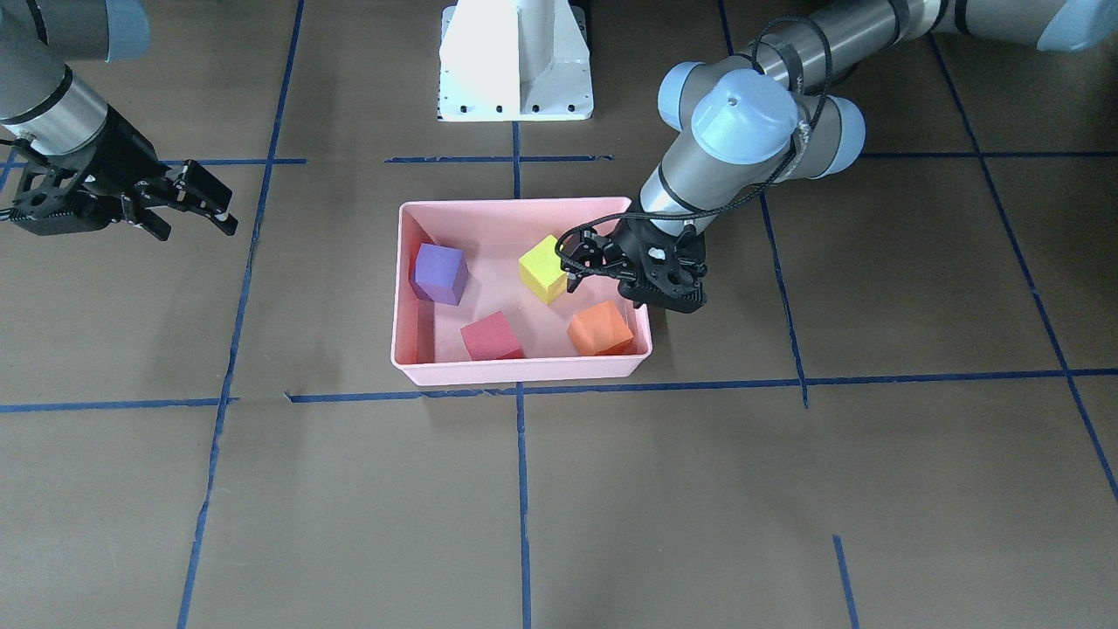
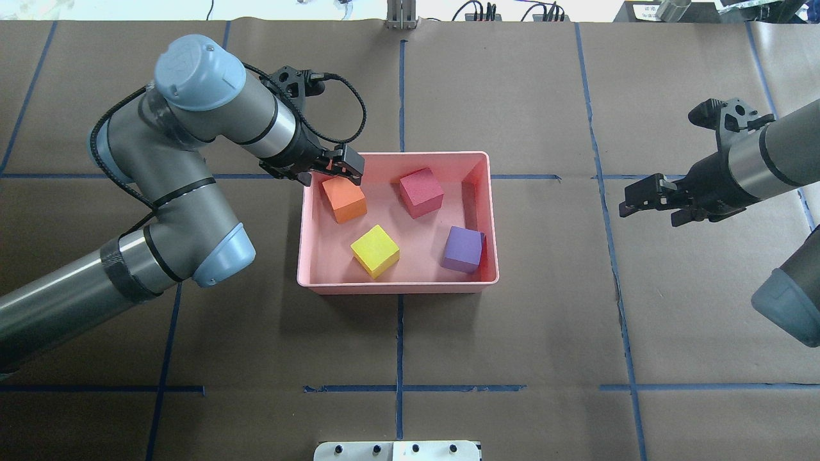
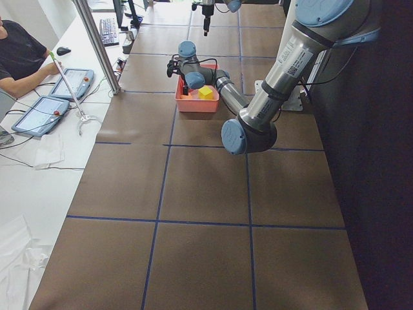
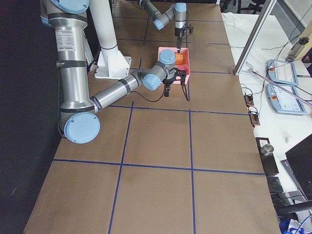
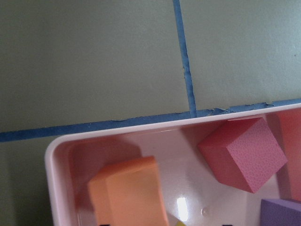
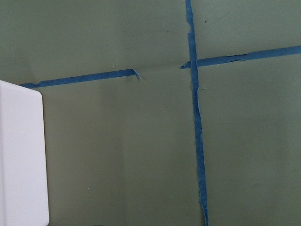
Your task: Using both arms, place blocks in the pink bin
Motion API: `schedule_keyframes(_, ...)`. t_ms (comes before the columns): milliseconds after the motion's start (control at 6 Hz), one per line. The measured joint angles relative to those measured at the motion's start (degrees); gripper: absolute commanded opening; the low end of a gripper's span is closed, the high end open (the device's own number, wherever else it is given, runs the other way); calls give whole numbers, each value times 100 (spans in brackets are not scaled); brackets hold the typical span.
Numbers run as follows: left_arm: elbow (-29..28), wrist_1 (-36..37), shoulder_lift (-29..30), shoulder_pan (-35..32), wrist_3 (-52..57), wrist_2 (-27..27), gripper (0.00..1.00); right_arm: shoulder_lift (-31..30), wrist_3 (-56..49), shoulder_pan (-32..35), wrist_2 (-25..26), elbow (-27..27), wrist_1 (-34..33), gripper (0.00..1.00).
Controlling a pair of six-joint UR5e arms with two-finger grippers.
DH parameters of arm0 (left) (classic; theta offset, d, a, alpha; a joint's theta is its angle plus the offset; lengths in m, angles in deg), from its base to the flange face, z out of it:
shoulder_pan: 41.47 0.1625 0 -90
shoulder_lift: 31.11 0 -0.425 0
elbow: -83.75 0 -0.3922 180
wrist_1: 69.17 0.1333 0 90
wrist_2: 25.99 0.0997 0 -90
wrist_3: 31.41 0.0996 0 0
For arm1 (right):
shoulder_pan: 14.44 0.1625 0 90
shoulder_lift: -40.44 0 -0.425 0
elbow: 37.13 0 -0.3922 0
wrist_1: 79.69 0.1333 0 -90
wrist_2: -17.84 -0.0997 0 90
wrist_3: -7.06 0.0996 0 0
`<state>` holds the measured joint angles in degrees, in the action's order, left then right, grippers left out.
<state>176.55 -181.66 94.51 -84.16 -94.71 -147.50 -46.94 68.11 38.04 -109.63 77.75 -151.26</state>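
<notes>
All of the blocks lie inside the pink bin (image 2: 397,286): orange (image 2: 344,199), red-pink (image 2: 421,192), yellow-green (image 2: 375,251) and purple (image 2: 463,249). My left gripper (image 2: 338,168) hovers open and empty over the bin's corner, just above the orange block (image 1: 599,328). The left wrist view looks down on the orange block (image 5: 129,193), the red-pink block (image 5: 242,153) and the bin's rim (image 5: 51,160). My right gripper (image 2: 644,202) is open and empty above the bare table, well off to the bin's right side.
The white pedestal base (image 1: 515,61) stands behind the bin on the robot's side. Blue tape lines (image 2: 400,339) cross the brown table. An operator (image 3: 19,55) sits at a side desk with tablets, off the table.
</notes>
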Motion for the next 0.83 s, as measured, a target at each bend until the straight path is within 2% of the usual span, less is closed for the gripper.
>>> schedule_keyframes(167, 580, -1, -471, -251, -14, -26, 99, -123, -323, 127, 22, -28, -7, 100)
schedule_keyframes(500, 1676, 42, -1857, -748, 167, -102, 99, -532, -1320, 703, 20, -133, -36, 100)
schedule_keyframes(833, 1895, 167, -3003, -1426, 1626, -343, 99, -940, -2352, 1219, -110, -316, -84, 100)
